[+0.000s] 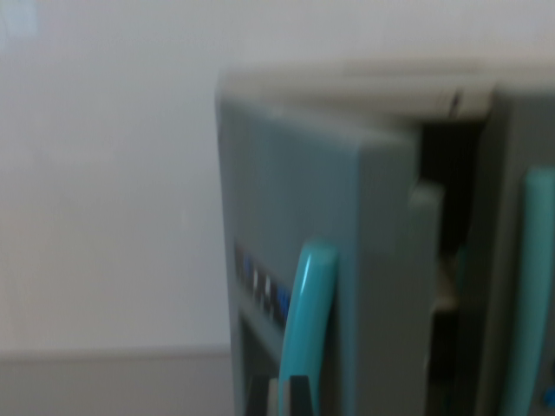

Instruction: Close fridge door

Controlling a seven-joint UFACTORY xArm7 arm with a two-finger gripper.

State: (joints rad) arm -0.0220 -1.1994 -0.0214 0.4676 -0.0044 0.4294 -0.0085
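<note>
A grey toy fridge fills the wrist view's right half, blurred. Its left door (295, 217) stands ajar, swung out toward the camera, with a dark gap (442, 286) between it and the right door (507, 217). A teal curved handle (308, 312) runs down the left door, beside a small dark panel with blue marks (260, 290). A second teal handle (533, 286) sits on the right door at the frame's edge. The fridge's pale top (364, 87) shows above. Dark gripper fingertips are visible at the bottom centre of this view.
A plain white wall (104, 173) takes up the wrist view's left half. A grey surface (104, 386) runs along the bottom left, meeting the wall at a straight line.
</note>
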